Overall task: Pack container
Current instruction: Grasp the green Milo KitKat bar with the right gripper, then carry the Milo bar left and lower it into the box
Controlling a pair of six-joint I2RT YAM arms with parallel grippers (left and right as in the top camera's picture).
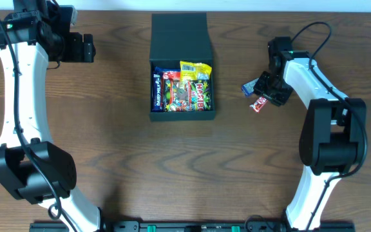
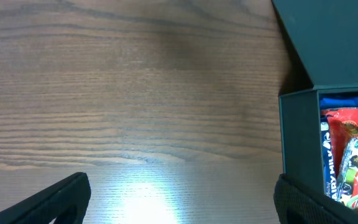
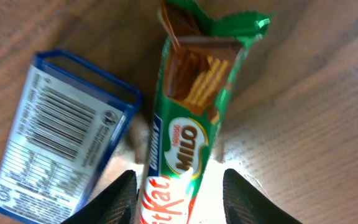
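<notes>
Straddling a glossy green Milo bar point(image 3: 188, 143), the right gripper's point(image 3: 179, 199) dark fingers point(image 3: 120, 196) stand apart, with a sliver of lit wood showing between one of them and the wrapper. A red-and-white KitKat point(image 3: 157, 202) label marks the bar's end, and a flat blue barcoded packet point(image 3: 55, 149) lies just beside it, on the worktop's right half.

Near the far left corner, the left gripper point(image 2: 179, 211) spreads wide over grained wooden table point(image 2: 135, 93). The container point(image 1: 182, 116), square matte dark cardboard, sits midway along the far edge, its flap laid back and crinkly snack packets point(image 1: 182, 93) inside.
</notes>
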